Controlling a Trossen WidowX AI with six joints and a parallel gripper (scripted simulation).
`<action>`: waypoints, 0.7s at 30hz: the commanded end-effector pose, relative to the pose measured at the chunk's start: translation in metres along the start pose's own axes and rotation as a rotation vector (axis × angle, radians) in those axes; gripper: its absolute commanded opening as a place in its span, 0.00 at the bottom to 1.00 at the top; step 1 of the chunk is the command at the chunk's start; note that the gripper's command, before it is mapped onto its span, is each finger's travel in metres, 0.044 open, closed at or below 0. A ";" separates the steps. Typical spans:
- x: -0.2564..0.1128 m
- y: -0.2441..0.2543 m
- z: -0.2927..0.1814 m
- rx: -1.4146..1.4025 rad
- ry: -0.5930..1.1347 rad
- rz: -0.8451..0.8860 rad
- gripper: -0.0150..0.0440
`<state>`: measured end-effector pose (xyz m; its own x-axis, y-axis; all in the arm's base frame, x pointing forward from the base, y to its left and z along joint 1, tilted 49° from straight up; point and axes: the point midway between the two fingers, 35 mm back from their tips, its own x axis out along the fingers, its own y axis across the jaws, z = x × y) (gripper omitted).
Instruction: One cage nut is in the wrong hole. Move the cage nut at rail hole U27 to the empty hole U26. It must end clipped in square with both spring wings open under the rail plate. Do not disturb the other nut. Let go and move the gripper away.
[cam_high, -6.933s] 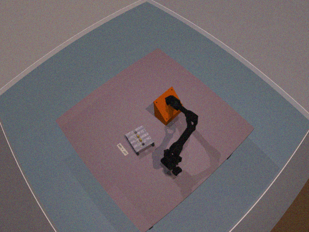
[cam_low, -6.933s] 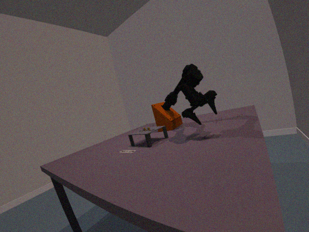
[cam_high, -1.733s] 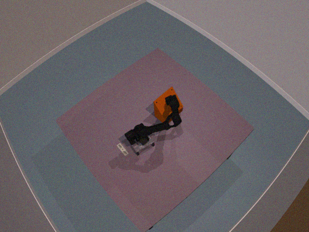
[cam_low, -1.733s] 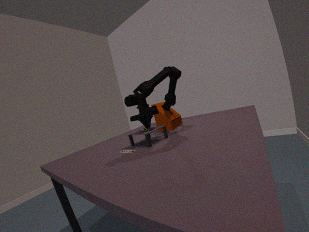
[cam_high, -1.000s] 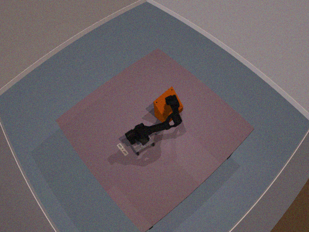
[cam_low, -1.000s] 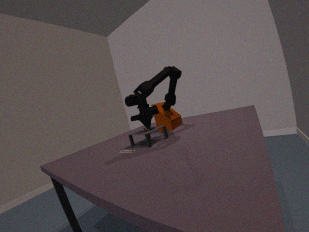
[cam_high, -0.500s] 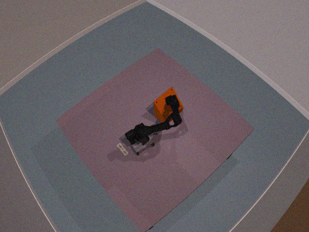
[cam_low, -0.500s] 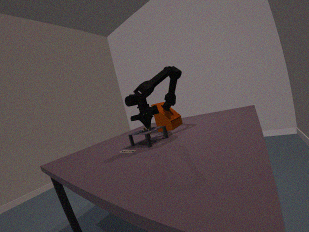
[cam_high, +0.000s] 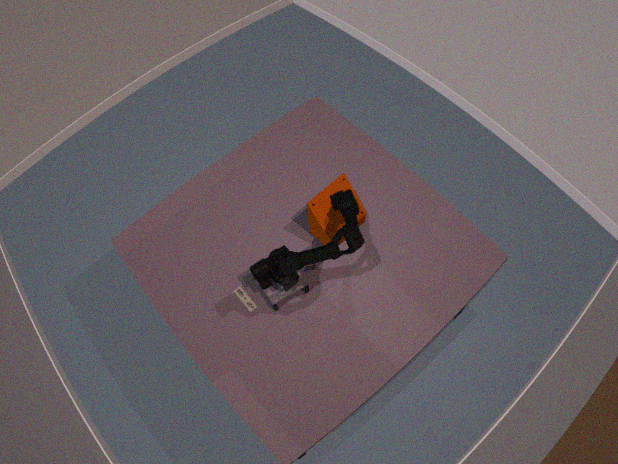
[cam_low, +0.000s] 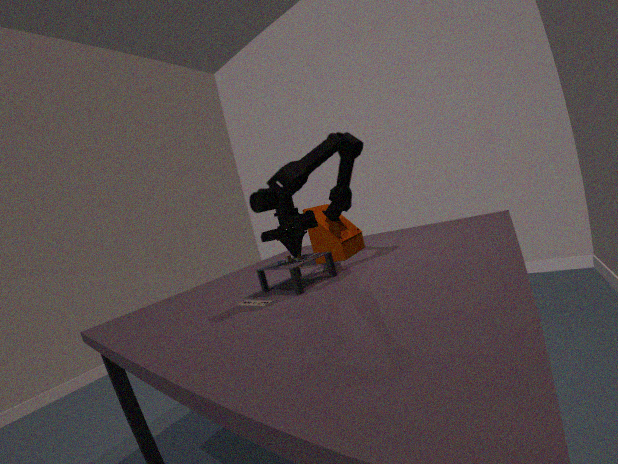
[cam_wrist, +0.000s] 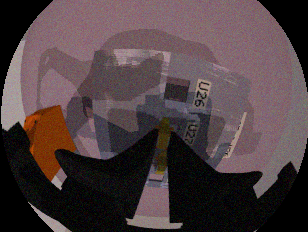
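Beside the U27 label (cam_wrist: 192, 134), the claw (cam_low: 296, 256) (cam_wrist: 162, 131) grips the yellowish nut (cam_wrist: 163, 145) between its narrowed fingers, over the rail plate (cam_low: 280, 264) (cam_wrist: 112, 120). Next to the U26 label (cam_wrist: 202, 93), the square hole (cam_wrist: 177, 90) is empty.

The black six-joint arm arched over and reached down, its black parallel-jaw gripper (cam_low: 296, 256) (cam_wrist: 162, 131) pointing downward, nearly closed, gripping something narrow.

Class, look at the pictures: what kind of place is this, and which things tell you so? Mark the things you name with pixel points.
Probably a robotics test room: a robot arm (cam_high: 310, 256) (cam_low: 320, 155) on an orange pedestal (cam_high: 320, 205) (cam_low: 325, 245), and a rail plate labelled U26 and U27 (cam_wrist: 132, 82), on a bare-walled room's table (cam_high: 400, 310) (cam_low: 400, 320).
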<state>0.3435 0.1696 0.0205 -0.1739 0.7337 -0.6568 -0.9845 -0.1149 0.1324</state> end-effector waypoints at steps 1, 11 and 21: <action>-0.001 0.000 0.000 0.000 0.001 -0.001 0.30; -0.001 0.001 0.000 0.000 0.001 -0.015 0.30; -0.001 0.001 0.001 0.000 0.001 -0.025 0.30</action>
<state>0.3425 0.1695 0.0201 -0.1534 0.7370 -0.6583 -0.9879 -0.1002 0.1181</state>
